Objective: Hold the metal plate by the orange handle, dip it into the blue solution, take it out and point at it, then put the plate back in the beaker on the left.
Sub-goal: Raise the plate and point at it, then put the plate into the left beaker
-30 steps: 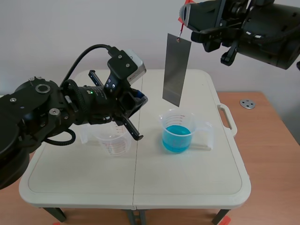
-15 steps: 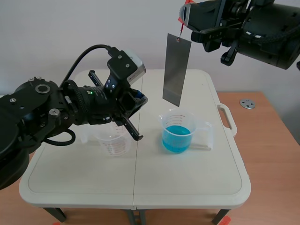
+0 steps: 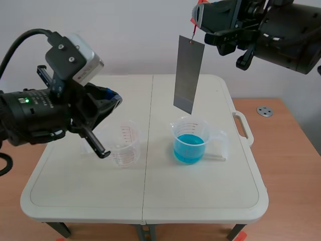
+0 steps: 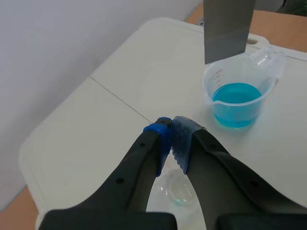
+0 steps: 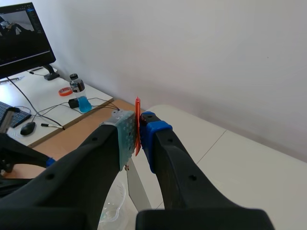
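Two big worries from here, biggest stuff first. White table (image 3: 200, 191) is no issue, but the left arm (image 3: 40, 113) hangs bulky just beside the empty beaker (image 3: 124, 145). With its left gripper (image 4: 171, 136) pinched closed on nothing, it crowds the lane the plate would need to drop in there.

Metal plate (image 3: 188, 75) dangles high over the beaker of blue solution (image 3: 189, 143), bottom edge clear of the rim, slightly tilted. Right gripper (image 3: 199, 19) is clamped on just the thin orange handle (image 5: 137, 115), so I'd guess a quick move makes the plate swing and clip a rim. Both beakers look light, and a tall plate leaning inside one could tip it.

Little metal disc (image 3: 264, 111) off on the wooden surface (image 3: 291, 150) is no bother.
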